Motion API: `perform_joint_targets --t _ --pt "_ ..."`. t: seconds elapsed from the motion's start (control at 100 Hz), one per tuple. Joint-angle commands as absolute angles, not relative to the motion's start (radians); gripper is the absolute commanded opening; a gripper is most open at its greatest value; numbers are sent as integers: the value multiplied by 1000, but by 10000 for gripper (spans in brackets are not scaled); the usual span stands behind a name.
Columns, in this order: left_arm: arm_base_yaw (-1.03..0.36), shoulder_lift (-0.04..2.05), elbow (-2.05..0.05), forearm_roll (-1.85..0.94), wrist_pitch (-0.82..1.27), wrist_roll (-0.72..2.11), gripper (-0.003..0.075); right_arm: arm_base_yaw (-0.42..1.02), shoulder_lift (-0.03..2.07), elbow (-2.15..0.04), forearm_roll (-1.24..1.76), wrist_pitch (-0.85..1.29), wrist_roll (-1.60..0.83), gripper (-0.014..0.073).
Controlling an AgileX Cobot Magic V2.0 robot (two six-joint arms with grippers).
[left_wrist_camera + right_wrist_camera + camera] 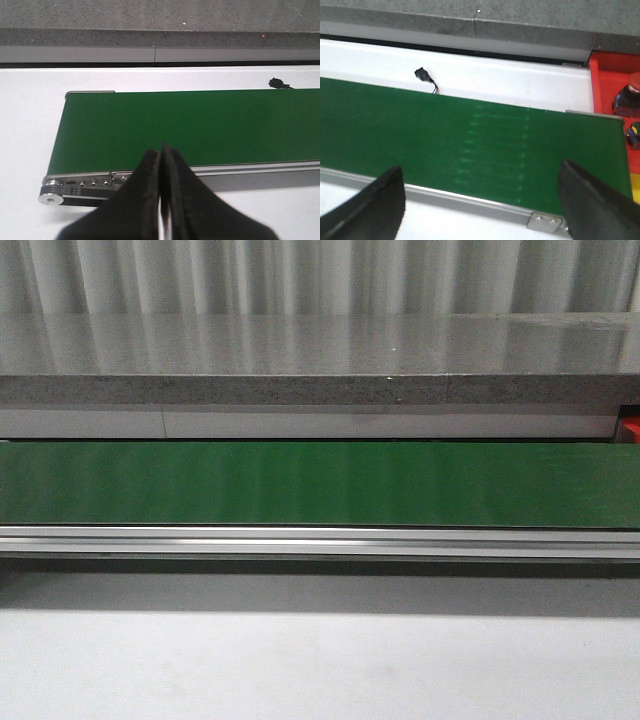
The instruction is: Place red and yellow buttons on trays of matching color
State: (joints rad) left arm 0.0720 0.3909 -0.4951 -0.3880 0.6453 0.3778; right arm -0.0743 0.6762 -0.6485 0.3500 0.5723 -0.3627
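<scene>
A green conveyor belt (320, 483) runs across the table; no button lies on it. In the right wrist view a red tray (609, 80) sits past the belt's end and holds a red button (631, 90) on a dark base. A second button (635, 134) shows at the frame edge, its colour unclear, above a strip of yellow tray (635, 187). A corner of the red tray shows in the front view (630, 428). My left gripper (162, 152) is shut and empty over the belt's near rail. My right gripper (480, 200) is open and empty near the belt's other end.
A grey stone ledge (320, 390) runs behind the belt. The belt's aluminium rail (320, 540) faces me, with white tabletop (320, 660) in front. A small black connector with wires (423, 76) lies on the white surface behind the belt, also seen in the left wrist view (276, 83).
</scene>
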Motion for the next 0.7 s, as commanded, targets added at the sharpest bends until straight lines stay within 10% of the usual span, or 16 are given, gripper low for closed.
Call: perform_joint_targets --t 0.0,0.27,0.69 --pt "64 395 -522 -414 577 378 -20 -73 577 -609 382 521 -374 525" --pt "64 395 -522 -414 577 378 -20 -73 399 -576 386 508 -374 -77" --pt "64 395 -522 -414 577 378 -20 -73 399 -576 386 520 -374 -68"
